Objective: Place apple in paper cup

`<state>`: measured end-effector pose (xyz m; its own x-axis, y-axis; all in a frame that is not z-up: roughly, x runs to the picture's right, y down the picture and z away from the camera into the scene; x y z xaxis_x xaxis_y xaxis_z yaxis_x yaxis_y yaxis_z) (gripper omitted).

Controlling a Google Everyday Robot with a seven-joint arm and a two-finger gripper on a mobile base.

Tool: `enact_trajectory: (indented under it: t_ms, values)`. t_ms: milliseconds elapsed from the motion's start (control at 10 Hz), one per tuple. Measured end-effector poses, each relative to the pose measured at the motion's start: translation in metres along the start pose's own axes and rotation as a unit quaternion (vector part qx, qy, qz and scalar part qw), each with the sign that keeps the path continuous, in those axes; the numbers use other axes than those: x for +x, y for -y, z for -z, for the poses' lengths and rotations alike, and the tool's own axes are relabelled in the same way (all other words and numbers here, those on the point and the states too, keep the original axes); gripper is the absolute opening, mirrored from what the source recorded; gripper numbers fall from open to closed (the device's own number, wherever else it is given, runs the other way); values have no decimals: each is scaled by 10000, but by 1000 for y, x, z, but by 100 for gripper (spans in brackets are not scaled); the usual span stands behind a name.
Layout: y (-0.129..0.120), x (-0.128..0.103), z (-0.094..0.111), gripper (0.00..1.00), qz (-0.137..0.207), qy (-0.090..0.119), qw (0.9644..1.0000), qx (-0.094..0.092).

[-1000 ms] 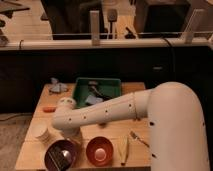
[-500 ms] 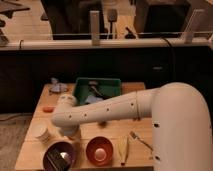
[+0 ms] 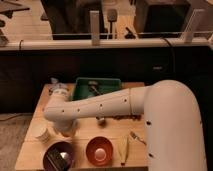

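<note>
Dim room, glass partition behind; wooden table (image 3: 107, 127) in front. White arm (image 3: 100, 106) stretched across table toward its left side, elbow end bent down. Gripper (image 3: 65, 131) low over table, mostly hidden under arm; finger state impossible to tell. Paper cup (image 3: 41, 133) upright, just left of gripper, near but apart. Apple not visible anywhere, possibly hidden at gripper or under arm. Cup interior not readable. Judgement: placement not confirmed; apple-into-cup step likely left. Green tray (image 3: 102, 85) beyond gripper, dark bowl (image 3: 58, 156) and orange bowl (image 3: 98, 150) nearer camera.
</note>
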<state>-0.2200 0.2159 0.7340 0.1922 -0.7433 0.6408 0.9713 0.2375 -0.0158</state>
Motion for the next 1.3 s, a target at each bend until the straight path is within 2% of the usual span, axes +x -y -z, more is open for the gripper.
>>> enact_trajectory:
  t_ms: [100, 300, 700, 1100, 1300]
  values:
    - [5, 0, 1, 1, 57, 7, 10000, 24]
    - [14, 0, 7, 0, 203, 24, 9997, 106]
    - [34, -2, 22, 0, 519, 139, 9973, 505]
    - [64, -9, 43, 0, 957, 177, 9915, 865]
    - [79, -12, 56, 0, 1198, 205, 9861, 1132]
